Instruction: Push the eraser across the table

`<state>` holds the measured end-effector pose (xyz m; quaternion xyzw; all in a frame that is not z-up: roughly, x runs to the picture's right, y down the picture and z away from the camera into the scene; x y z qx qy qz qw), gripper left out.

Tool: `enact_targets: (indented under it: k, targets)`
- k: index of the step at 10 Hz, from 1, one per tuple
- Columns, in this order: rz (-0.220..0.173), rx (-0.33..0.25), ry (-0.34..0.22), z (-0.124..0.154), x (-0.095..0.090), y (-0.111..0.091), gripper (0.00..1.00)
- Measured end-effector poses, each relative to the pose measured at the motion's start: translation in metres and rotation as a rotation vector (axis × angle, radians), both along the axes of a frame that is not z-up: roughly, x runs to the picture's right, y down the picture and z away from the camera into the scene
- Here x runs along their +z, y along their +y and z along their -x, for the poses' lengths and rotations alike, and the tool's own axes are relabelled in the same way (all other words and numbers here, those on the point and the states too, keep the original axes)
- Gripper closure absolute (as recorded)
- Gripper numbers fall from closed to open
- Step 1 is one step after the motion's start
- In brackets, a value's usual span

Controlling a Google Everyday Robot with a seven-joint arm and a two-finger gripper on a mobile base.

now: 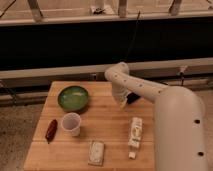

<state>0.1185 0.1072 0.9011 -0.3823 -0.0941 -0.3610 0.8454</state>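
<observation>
My tool [121,101] hung right of the green bowl [73,97], grip state unreadable. Bowl looked empty; white cup [71,123] sat below it on the bench [107,130].

A single view looks down at a slant from above the near edge of the table [107,120], facing a dark wall and a rail at the far side. It stands back enough to take in almost the whole top. The arm [175,120] rises large at the right foreground, reaching leftward, its hand [121,101] hanging over the table's far middle.
</observation>
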Motion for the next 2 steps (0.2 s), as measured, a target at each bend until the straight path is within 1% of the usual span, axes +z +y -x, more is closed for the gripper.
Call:
enact_targets:
  k: [2]
  targets:
    - [-0.013, 0.032, -0.002, -0.0067, 0.0036, -0.0043, 1.00]
